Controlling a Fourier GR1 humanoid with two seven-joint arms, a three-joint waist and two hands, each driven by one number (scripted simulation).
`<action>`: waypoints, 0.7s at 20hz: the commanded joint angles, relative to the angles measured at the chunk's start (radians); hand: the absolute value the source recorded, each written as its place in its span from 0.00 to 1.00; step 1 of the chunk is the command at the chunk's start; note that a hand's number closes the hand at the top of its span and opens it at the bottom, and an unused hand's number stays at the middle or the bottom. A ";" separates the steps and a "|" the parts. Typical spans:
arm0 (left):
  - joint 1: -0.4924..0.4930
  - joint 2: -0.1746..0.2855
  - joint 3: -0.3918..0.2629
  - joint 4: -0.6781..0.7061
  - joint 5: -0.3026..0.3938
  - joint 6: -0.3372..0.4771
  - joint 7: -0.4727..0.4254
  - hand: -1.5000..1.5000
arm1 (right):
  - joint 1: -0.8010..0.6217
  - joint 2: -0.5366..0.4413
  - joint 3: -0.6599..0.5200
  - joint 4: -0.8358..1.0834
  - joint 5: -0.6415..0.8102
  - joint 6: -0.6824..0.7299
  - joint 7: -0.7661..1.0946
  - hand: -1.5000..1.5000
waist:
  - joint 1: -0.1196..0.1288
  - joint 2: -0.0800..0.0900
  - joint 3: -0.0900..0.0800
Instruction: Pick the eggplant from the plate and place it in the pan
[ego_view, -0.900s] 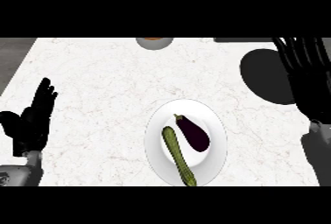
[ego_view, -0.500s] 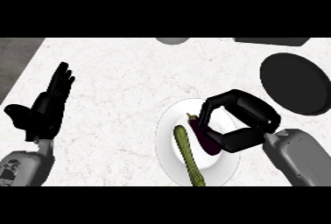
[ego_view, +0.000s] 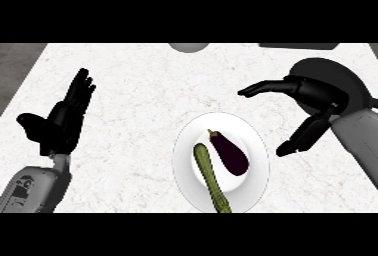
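Currently the eggplant (ego_view: 229, 153) lies on the plate (ego_view: 185, 143), a green cucumber (ego_view: 210, 177) at its 8 o'clock. The right robot hand (ego_view: 323, 98), spread and empty, hovers at its 2 o'clock; best lower it over the thick middle, thumb clear of the cucumber.

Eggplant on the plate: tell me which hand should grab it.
Right. The right hand hangs open beside the plate, near the eggplant and the pan; the left hand rests open at the counter's far left.

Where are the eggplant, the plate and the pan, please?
eggplant (ego_view: 230, 156), head view, middle of its body.
plate (ego_view: 257, 145), head view, bare right rim.
pan (ego_view: 325, 67), head view, dark upper surface.
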 joint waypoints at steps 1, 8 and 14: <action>-0.013 -0.013 -0.007 0.015 0.003 -0.012 0.007 0.50 | -0.179 -0.088 -0.002 0.109 0.096 0.133 -0.106 0.00 | 0.002 -0.004 -0.002; 0.002 0.005 0.021 0.016 0.004 -0.034 -0.016 0.50 | -0.383 -0.087 0.132 0.177 0.274 0.163 -0.127 0.00 | -0.004 -0.010 -0.003; -0.020 -0.019 0.037 0.068 -0.017 -0.020 -0.025 0.50 | -0.495 0.046 0.173 0.246 0.352 0.090 -0.139 0.00 | -0.029 -0.014 -0.003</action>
